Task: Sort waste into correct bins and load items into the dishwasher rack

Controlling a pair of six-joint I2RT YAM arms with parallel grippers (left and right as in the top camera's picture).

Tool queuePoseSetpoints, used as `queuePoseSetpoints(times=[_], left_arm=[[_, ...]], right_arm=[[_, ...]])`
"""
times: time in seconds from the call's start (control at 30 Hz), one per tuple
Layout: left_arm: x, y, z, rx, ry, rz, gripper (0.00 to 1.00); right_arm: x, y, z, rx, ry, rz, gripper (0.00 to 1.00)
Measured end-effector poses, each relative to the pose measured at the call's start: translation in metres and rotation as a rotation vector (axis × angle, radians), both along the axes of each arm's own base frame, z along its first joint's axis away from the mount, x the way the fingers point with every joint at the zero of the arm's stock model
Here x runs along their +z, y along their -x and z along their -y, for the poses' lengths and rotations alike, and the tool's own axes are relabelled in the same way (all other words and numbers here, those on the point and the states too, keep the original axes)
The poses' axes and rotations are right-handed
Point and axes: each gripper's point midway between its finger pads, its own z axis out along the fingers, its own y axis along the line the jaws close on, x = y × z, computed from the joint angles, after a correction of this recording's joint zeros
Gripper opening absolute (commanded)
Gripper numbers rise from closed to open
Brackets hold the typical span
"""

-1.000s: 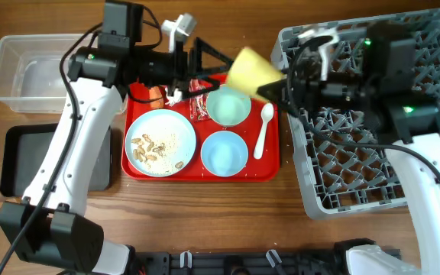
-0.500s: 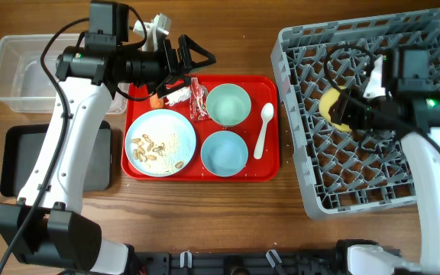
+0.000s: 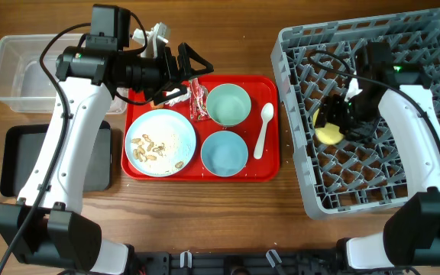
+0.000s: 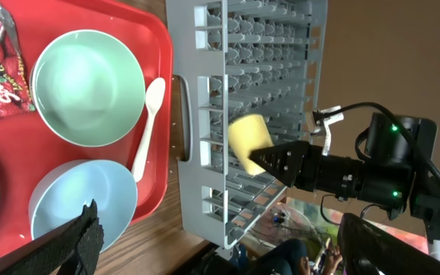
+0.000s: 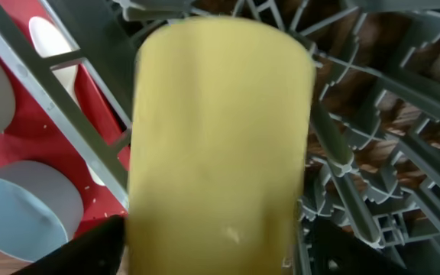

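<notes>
My right gripper point(image 3: 336, 116) is opening around the small yellow cup point(image 3: 326, 135), low among the pegs in the left-middle of the grey dishwasher rack point(image 3: 373, 191). In the right wrist view the cup point(image 5: 220, 137) fills the space between my fingers point(image 5: 220, 256). My left gripper point(image 3: 197, 65) is open and empty above the far left corner of the red tray point(image 3: 270, 172). On the tray are the plate with food scraps point(image 3: 160, 141), the mint bowl point(image 3: 228, 105), the blue bowl point(image 3: 224, 153), the white spoon point(image 3: 263, 130) and the red wrapper point(image 3: 198, 99). The carrot is partly hidden.
The clear tub point(image 3: 21, 76) stands at the far left, with the black tray point(image 3: 21, 160) in front of it. The left wrist view shows the mint bowl point(image 4: 88, 85), the blue bowl point(image 4: 82, 206), the spoon point(image 4: 147, 118) and the rack point(image 4: 258, 69).
My right gripper carried the yellow cup from above the tray's right edge into the rack and lowered it among the pegs. My left arm shifted slightly left and stayed open.
</notes>
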Motion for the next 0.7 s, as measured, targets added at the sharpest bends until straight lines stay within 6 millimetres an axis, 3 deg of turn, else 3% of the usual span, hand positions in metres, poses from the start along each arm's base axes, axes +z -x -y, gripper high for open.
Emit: queuePoseSetpoints(times=[0.1, 0.2, 0.3, 0.37, 0.4, 0.47, 0.57, 0.63, 0.7], left_arm=[[0.0, 0.0, 0.0, 0.0, -0.001, -0.001, 1.0], [-0.001, 0.0, -0.001, 0.003, -0.005, -0.001, 1.0], [-0.002, 0.0, -0.001, 0.006, -0.011, -0.001, 1.0], [-0.003, 0.0, -0.002, 0.008, -0.016, -0.008, 1.0], [-0.004, 0.001, -0.003, 0.01, -0.023, -0.015, 1.0], [-0.008, 0.004, -0.005, 0.017, -0.038, -0.033, 1.0], [-0.015, 0.006, -0.01, 0.035, -0.08, -0.056, 0.95], [-0.018, 0.007, -0.014, 0.037, -0.106, -0.057, 0.93], [-0.02, 0.007, -0.015, 0.037, -0.116, -0.057, 0.89]], right_arm=[[0.003, -0.005, -0.002, 0.029, -0.009, 0.024, 0.8], [0.022, -0.022, -0.007, 0.057, -0.036, 0.111, 0.78], [0.064, -0.045, -0.012, 0.078, -0.06, 0.268, 0.64], [0.088, -0.051, -0.015, 0.091, -0.07, 0.357, 0.45], [0.097, -0.051, -0.016, 0.094, -0.074, 0.382, 0.41], [0.107, -0.047, -0.021, 0.121, -0.091, 0.415, 0.41], [0.108, -0.044, -0.037, 0.18, -0.121, 0.416, 0.37], [0.108, -0.042, -0.06, 0.256, -0.15, 0.421, 0.37], [0.112, -0.046, -0.086, 0.337, -0.172, 0.464, 0.46]])
